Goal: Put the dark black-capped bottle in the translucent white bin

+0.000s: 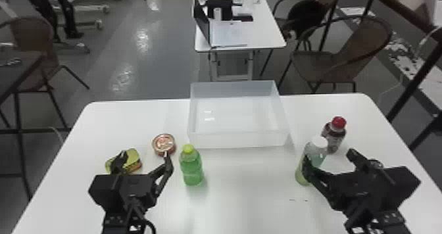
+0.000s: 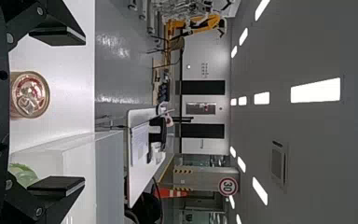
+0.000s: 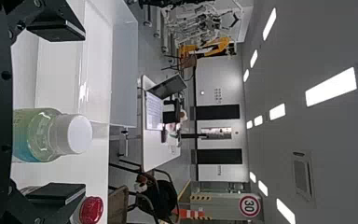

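The translucent white bin stands at the table's far edge; its wall shows in the right wrist view too. A dark bottle at the right has a red cap, which shows beside one finger as a red cap. My right gripper is open, nearer the front than that bottle. In its wrist view, the right gripper has a white-capped bottle in line with the space between its fingers; contact cannot be told. My left gripper, also the left gripper, stands open at the left.
The white-capped bottle stands partly behind a right finger. A green bottle stands upright in front of the bin's left corner. Farther left are a round tin and a yellow-green packet, close to the left fingers.
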`<state>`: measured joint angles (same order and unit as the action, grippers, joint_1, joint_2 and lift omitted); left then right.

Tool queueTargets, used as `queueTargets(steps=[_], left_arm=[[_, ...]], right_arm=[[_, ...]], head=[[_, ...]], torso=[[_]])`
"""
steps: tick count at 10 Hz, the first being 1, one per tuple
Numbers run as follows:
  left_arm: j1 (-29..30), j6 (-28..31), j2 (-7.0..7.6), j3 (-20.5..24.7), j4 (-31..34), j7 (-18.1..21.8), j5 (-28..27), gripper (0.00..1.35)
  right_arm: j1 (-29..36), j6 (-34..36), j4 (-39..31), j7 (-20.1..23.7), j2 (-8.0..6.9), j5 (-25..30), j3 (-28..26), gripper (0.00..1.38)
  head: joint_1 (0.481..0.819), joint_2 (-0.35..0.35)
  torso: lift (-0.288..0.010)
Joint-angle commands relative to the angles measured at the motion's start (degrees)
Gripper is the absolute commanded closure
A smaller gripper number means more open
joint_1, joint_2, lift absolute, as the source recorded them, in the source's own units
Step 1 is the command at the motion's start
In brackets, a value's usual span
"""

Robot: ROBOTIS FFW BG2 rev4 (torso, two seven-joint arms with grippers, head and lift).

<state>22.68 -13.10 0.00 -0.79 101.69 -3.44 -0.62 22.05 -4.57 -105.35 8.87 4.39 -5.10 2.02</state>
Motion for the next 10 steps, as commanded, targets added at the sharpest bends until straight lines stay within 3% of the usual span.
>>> queueTargets(steps=[1,8,10], left_arm=[[0.0,0.01,-0.15,0.0,0.0,-0.07,0.0,0.23],[0.18,-0.43,-0.15,0.0,-0.09,-0.07,0.09,0.23],[0.18,-0.43,-0.15,0.0,-0.09,-0.07,0.09,0.23]], right_arm=[[0.01,0.0,0.06,0.0,0.0,0.0,0.0,0.15],[0.18,-0.09,-1.09,-0.61,0.0,-0.18,-0.53,0.15],[2.64,-1.58,-1.61,-5.89,0.0,-0.35,-1.23,0.15]], head=[[0.695,0.051],[0.695,0.051],[0.695,0.033]], torso=[[-0.038],[-0.038],[-0.038]])
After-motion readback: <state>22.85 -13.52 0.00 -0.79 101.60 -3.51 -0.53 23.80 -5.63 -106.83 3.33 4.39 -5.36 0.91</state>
